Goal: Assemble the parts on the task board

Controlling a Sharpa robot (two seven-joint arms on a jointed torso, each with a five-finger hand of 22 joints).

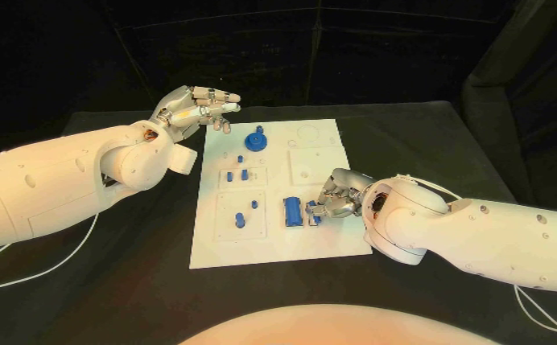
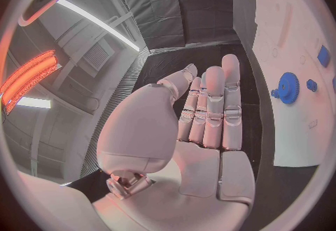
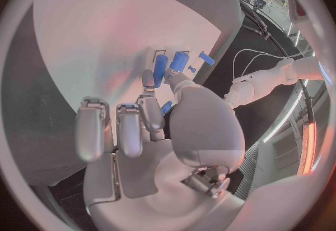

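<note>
R hand (image 1: pixel 334 197) on blue part (image 1: pixel 313 218)

Left hand (image 1: pixel 197 108) raised, fingers straight — right hand (image 1: pixel 334 197) low, fingers curled.

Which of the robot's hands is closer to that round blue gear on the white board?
Left. The left hand hovers open just beyond the board's far-left edge, close to the gear. The right hand works at the board's near end.
</note>
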